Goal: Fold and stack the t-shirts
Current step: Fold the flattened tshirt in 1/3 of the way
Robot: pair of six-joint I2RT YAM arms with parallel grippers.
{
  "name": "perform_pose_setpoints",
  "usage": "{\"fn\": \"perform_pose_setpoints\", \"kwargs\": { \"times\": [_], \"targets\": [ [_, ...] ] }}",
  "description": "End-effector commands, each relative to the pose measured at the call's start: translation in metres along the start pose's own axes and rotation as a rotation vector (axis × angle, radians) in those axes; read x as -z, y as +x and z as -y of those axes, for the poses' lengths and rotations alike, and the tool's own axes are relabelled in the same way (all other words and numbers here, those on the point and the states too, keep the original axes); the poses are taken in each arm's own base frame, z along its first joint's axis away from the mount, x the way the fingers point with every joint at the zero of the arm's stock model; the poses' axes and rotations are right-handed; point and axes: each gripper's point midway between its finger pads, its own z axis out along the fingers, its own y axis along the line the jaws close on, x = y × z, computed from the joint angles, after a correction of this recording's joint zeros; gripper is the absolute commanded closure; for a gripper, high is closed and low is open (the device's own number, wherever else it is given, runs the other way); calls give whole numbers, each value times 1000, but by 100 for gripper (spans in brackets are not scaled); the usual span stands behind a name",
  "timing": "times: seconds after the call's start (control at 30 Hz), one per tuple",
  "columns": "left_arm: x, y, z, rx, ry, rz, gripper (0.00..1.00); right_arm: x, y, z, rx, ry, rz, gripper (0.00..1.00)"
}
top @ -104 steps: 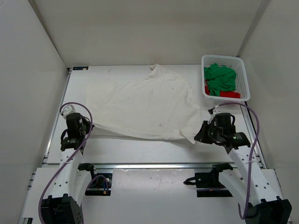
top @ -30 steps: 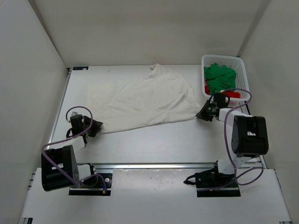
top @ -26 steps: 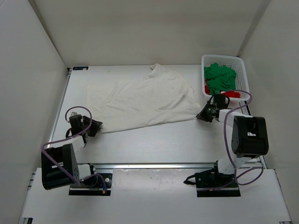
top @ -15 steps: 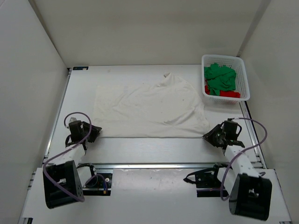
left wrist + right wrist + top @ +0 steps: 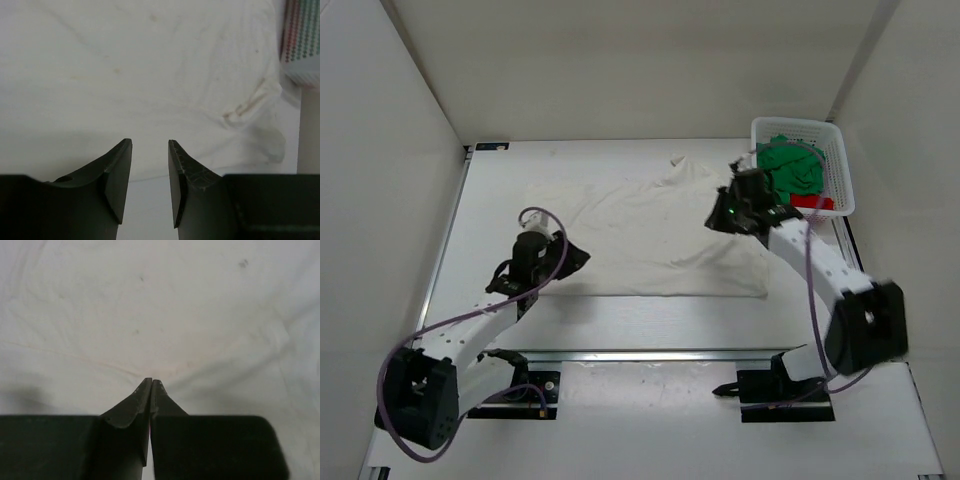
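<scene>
From above, the white t-shirt (image 5: pixel 640 235) lies spread across the table (image 5: pixel 490 200). The left gripper (image 5: pixel 578 256) hangs over its left edge and the right gripper (image 5: pixel 717 218) over its right part. The green t-shirt (image 5: pixel 790 165) and the red t-shirt (image 5: pixel 810 203) sit bunched in the basket (image 5: pixel 800 122) at the far right corner

Left wrist: the fingers stand a little apart with nothing between them, white cloth below

Right wrist: the fingers are pressed together at the tips, well above the cloth, where creases meet; none is pinched
</scene>
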Motion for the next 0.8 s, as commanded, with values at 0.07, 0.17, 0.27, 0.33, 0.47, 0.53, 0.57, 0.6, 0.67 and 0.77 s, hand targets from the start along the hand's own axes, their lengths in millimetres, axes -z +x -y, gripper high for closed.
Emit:
{"fn": "perform_pose_setpoints", "kwargs": {
  "times": [0.07, 0.17, 0.27, 0.33, 0.47, 0.53, 0.57, 0.6, 0.67, 0.77],
  "targets": [
    [-14, 21, 46, -227, 91, -30, 54, -81, 8, -16, 300, 108, -197, 100],
    [-18, 39, 51, -253, 120, -79, 55, -106, 16, -3, 322, 158, -248, 100],
    [-16, 51, 62, -272, 156, -105, 55, -110, 33, 8, 340, 189, -285, 96],
    [-14, 52, 66, -292, 168, -101, 54, -107, 40, 11, 333, 196, -295, 95],
    [-14, 50, 63, -276, 168, -103, 54, -90, 67, 16, 317, 191, -315, 95],
    [-14, 52, 62, -275, 169, -106, 54, -78, 86, 25, 303, 207, -326, 96],
    [-15, 51, 61, -269, 164, -106, 54, -74, 84, 22, 304, 198, -300, 95],
    [-15, 53, 62, -278, 171, -108, 53, -71, 96, 26, 292, 200, -315, 95],
    [-16, 55, 61, -269, 170, -121, 54, -60, 98, 23, 274, 173, -282, 95],
    [-17, 55, 58, -273, 156, -117, 53, -47, 109, 25, 260, 178, -248, 94]
  ]
}}
